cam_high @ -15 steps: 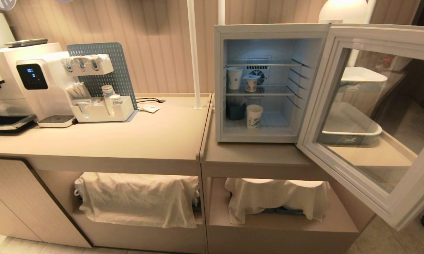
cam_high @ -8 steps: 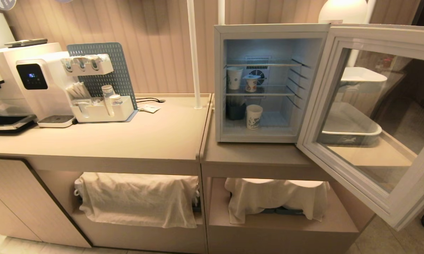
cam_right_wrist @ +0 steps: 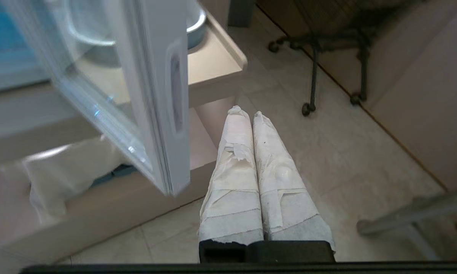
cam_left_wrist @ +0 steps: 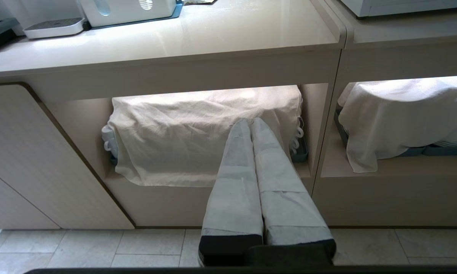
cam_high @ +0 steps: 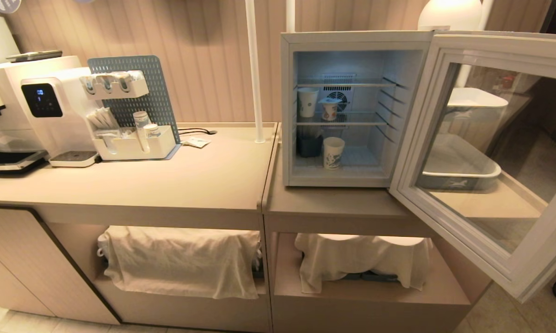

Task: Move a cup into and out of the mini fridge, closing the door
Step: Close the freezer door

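Observation:
The mini fridge (cam_high: 352, 39) stands on the right counter, lit inside. Its door (cam_high: 463, 240) is swung wide open to the right. The cup (cam_high: 333, 152), white paper with a blue print, stands upright on the fridge floor. On the middle wire shelf are another paper cup (cam_high: 307, 102) and a small foil-lidded tub (cam_high: 330, 109). Neither arm shows in the head view. My right gripper (cam_right_wrist: 245, 112) is shut and empty, low over the floor beside the door's free edge (cam_right_wrist: 164, 95). My left gripper (cam_left_wrist: 250, 121) is shut and empty, low in front of the cabinet.
A water dispenser (cam_high: 42, 106) and an organiser with stacked cups (cam_high: 134, 138) stand on the left counter. A white pole (cam_high: 255, 69) rises beside the fridge. Cloth-covered bins (cam_high: 181, 259) fill the lower shelves. A wheeled stand (cam_right_wrist: 327, 68) is on the floor to the right.

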Controlling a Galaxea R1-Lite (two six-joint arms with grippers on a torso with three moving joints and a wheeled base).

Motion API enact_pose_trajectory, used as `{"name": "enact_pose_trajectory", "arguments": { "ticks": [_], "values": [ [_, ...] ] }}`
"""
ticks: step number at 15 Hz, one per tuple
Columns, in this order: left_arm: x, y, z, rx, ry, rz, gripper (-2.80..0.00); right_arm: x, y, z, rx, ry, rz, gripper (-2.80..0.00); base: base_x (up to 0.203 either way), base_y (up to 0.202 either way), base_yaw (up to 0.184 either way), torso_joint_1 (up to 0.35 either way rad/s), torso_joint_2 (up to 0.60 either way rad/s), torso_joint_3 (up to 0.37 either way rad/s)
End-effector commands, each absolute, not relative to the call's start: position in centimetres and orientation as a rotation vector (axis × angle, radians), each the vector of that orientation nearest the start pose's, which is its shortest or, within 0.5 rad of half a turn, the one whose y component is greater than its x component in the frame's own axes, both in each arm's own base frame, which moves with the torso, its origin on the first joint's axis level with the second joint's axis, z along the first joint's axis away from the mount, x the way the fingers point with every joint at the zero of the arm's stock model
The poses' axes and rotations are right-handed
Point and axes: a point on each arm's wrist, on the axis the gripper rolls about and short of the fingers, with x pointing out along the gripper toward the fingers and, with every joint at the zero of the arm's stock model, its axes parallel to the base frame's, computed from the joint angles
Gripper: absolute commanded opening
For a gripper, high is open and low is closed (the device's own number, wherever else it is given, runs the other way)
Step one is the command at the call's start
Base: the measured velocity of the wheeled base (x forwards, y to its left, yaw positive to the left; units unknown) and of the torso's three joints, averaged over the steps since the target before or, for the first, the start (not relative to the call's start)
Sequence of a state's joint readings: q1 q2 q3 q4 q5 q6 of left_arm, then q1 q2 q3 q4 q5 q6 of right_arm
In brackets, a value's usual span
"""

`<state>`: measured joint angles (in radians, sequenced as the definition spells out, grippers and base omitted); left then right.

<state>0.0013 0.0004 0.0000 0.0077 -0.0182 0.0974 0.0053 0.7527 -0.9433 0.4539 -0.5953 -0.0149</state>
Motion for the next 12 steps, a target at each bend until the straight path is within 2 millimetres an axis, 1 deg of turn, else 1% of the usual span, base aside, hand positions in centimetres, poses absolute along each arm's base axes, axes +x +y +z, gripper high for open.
{"name": "enact_pose_trajectory", "arguments": {
  "ticks": [1,3,4,6,12],
  "values": [
    [-2.3,0.0,7.5,0.098,0.007,-0.017,-2.80,7.6,-1.7,28.7,-0.098,0.349,-0.658,-2.80,0.000,0.000,0.000,0.000,0.00,0.000],
    [-2.3,0.0,7.5,0.098,0.007,-0.017,-2.80,9.3,-2.6,29.0,-0.079,0.331,-0.748,-2.80,0.000,0.000,0.000,0.000,0.00,0.000],
    [-2.3,0.0,7.5,0.098,0.007,-0.017,-2.80,9.6,-2.8,29.2,-0.091,0.327,-0.764,-2.80,0.000,0.000,0.000,0.000,0.00,0.000],
    [-2.3,0.0,7.5,0.098,0.007,-0.016,-2.80,9.2,-3.1,29.5,-0.145,0.334,-0.795,-2.80,0.000,0.000,0.000,0.000,0.00,0.000],
    [-2.3,0.0,7.5,0.098,0.007,-0.017,-2.80,8.6,-5.3,30.0,-0.142,0.342,-1.022,-2.80,0.000,0.000,0.000,0.000,0.00,0.000]
  ]
}}
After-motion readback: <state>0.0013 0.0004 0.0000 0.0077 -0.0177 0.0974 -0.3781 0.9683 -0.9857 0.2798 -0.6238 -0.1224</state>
